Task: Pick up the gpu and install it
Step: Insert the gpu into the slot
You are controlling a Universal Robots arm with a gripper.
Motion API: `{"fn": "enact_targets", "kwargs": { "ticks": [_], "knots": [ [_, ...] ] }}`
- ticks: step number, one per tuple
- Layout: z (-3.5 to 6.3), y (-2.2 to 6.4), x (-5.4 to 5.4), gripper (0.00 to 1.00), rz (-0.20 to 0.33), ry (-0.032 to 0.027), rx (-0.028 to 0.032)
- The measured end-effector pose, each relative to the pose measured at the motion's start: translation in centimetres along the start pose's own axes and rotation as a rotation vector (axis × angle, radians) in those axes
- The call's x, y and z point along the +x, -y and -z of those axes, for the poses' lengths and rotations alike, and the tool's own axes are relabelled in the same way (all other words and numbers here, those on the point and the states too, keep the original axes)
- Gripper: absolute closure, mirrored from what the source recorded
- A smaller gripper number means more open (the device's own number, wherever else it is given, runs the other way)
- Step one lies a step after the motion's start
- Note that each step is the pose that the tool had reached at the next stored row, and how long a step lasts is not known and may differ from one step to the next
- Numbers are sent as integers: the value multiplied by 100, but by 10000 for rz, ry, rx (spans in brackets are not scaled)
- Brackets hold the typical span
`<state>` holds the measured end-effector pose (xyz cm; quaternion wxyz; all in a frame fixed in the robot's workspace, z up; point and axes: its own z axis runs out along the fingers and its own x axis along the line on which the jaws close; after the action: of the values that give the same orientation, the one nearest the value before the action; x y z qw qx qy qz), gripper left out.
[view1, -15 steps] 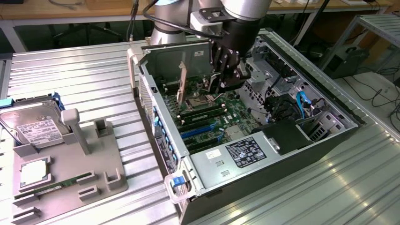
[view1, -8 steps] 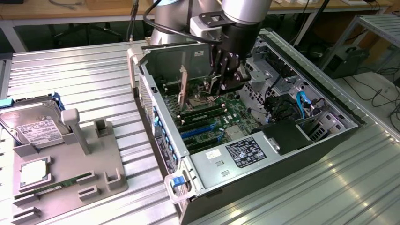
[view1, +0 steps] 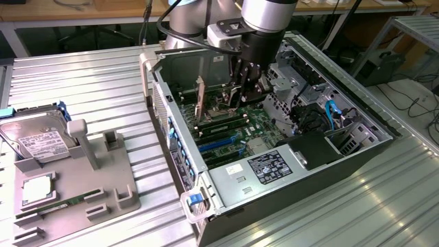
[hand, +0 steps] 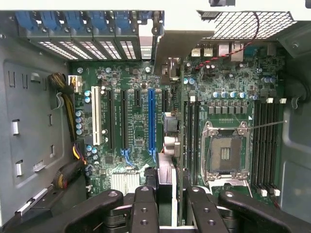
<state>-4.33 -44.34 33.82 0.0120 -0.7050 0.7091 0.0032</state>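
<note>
Your gripper [hand: 169, 195] has its fingers [hand: 144, 208] clamped on the gpu [hand: 166, 174]. The card sits edge-on between them over the motherboard [hand: 138, 131], just beside the blue slot [hand: 151, 121]. The open case [view1: 309, 200] lies on a ribbed metal table [view1: 82, 77], with a hard drive [view1: 31, 136] in a grey tray [view1: 103, 200] on the exterior view's left and cables [view1: 418, 103] on the floor to the right
</note>
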Motion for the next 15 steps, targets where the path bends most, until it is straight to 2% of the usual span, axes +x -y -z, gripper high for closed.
{"fn": "enact_targets", "kwargs": {
  "ticks": [15],
  "knots": [
    [-2,-4,0,72,0,0,1]
  ]
}}
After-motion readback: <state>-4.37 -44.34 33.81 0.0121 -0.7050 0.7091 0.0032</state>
